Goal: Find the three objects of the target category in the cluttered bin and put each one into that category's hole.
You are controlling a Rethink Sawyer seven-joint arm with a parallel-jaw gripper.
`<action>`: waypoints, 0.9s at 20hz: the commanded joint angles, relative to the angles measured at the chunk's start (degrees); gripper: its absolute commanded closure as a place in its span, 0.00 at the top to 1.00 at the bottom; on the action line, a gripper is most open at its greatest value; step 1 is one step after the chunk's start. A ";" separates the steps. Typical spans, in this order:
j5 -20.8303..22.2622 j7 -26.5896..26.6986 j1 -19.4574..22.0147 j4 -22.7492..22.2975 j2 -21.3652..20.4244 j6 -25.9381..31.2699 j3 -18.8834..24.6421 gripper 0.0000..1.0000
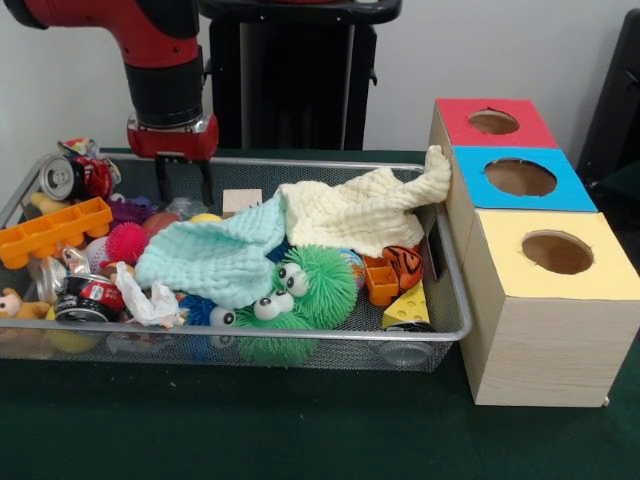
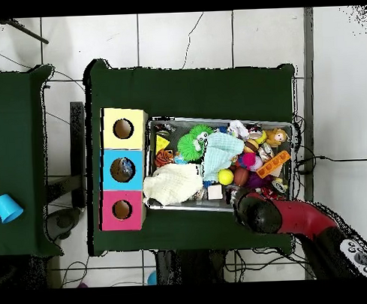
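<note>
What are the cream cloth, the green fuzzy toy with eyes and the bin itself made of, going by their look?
The cream cloth looks like soft crinkled cotton muslin: puckered, matte, limp folds. The green fuzzy toy with eyes seems rubbery, covered in thin stretchy strands, with hard glossy eyeballs. The bin is silver metal wire mesh, see-through, with a shiny rim.

A robotics lab: a green cloth-covered table on a white tiled floor with loose black cables, a red and black robot arm, and a staged wire mesh bin beside wooden boxes with coloured holed tops
</note>
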State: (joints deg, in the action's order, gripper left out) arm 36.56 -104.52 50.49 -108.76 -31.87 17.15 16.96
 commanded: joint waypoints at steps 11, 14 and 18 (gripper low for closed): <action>3.73 -1.04 -3.20 3.40 1.74 -1.87 -1.08 1.00; 4.07 -1.29 -4.08 3.78 1.58 -1.97 -2.12 1.00; 4.68 -1.64 -5.02 4.28 1.78 -2.85 -3.39 1.00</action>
State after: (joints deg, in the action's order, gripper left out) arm 36.79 -104.52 47.09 -108.46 -32.04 17.01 15.41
